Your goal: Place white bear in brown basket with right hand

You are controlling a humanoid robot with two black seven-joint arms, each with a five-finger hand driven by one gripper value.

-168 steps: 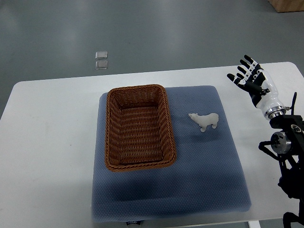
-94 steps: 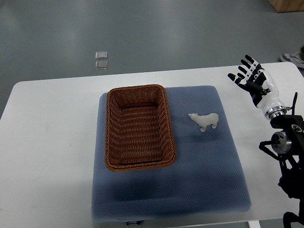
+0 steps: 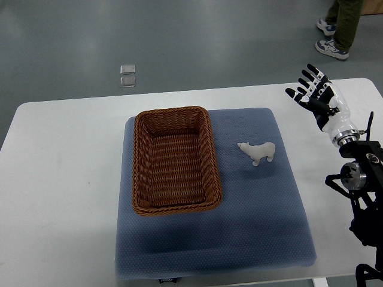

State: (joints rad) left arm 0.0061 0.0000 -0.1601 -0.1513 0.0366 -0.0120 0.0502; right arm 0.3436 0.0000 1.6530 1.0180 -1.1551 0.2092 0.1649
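No legible writing. White bear (image 3: 258, 152), small, glossy, standing on blue mat (image 3: 251, 221), lies well left of right hand (image 3: 317, 98) fingers (image 3: 306, 82), spread, empty; brown basket (image 3: 173, 159) farther left.

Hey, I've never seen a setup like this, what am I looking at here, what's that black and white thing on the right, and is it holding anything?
This is one picture from a camera on a humanoid robot, looking steeply down at its work table. The black and white thing is the robot's right hand, on an arm coming in from the right edge. Its fingers are spread and it holds nothing; it hovers over the table's far right corner. The left hand is out of view.

On the table lies a blue mat. On the mat sit an empty brown basket and, to its right and apart from it, a small white bear. The job is to put the bear into the basket, which has not happened yet.

At the top right, a person's legs show on the floor beyond the table.
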